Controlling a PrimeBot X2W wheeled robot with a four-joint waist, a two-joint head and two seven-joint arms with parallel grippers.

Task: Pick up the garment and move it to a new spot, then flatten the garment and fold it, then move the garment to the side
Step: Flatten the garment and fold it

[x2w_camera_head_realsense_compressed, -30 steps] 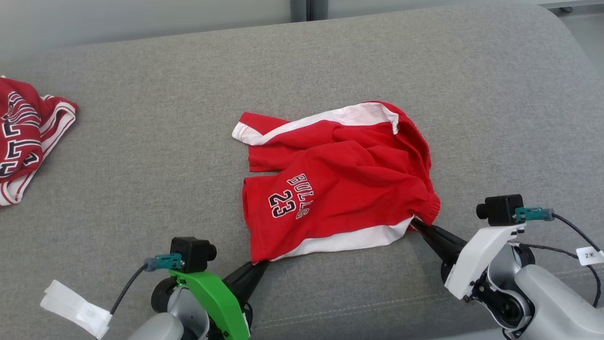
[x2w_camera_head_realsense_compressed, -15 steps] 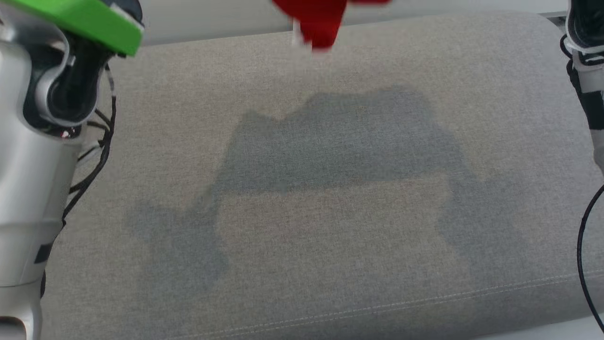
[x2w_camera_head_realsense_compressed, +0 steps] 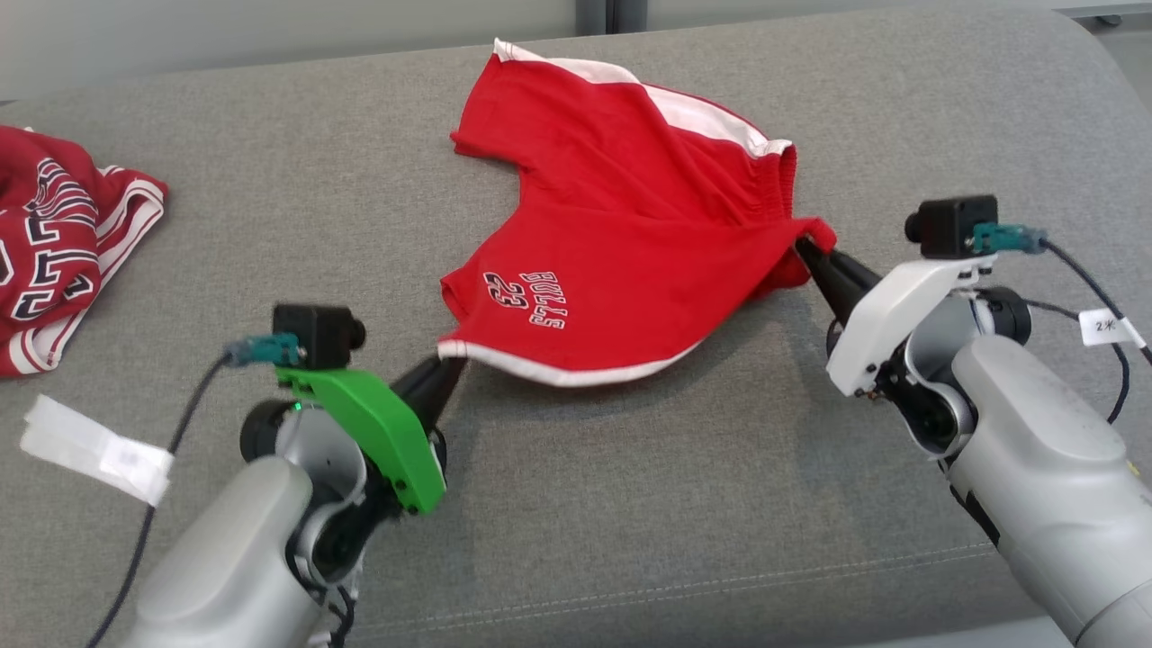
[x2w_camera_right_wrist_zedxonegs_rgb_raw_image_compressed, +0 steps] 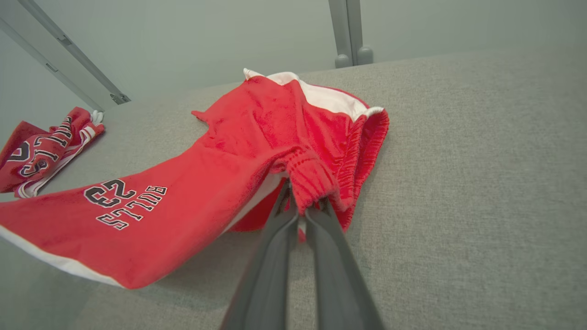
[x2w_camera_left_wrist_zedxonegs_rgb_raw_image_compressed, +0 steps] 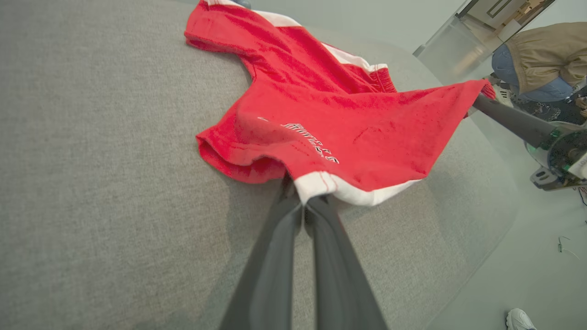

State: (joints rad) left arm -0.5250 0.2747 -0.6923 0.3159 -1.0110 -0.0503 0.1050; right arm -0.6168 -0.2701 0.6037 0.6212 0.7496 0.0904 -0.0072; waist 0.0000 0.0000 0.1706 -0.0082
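Note:
The garment (x2w_camera_head_realsense_compressed: pixel 630 243) is a pair of red shorts with white side stripes and "BULLS 23" lettering, stretched between my two grippers above the grey cushion (x2w_camera_head_realsense_compressed: pixel 630 504). Its far leg trails on the cushion near the back edge. My left gripper (x2w_camera_head_realsense_compressed: pixel 447 360) is shut on the white hem corner (x2w_camera_left_wrist_zedxonegs_rgb_raw_image_compressed: pixel 316 183). My right gripper (x2w_camera_head_realsense_compressed: pixel 804 245) is shut on the red elastic waistband (x2w_camera_right_wrist_zedxonegs_rgb_raw_image_compressed: pixel 309 183). The near part of the garment hangs slightly off the surface and casts a shadow below.
A second red jersey garment (x2w_camera_head_realsense_compressed: pixel 54 252) lies crumpled at the cushion's left edge. A white cable tag (x2w_camera_head_realsense_compressed: pixel 94 447) hangs by my left arm. A seated person (x2w_camera_left_wrist_zedxonegs_rgb_raw_image_compressed: pixel 541 59) is in the left wrist view's far right. The cushion's front seam (x2w_camera_head_realsense_compressed: pixel 720 585) runs below my arms.
The garment was lifted high off the cushion and is now lowered farther back, spread wider between both grippers. The head camera hardly moved in between.

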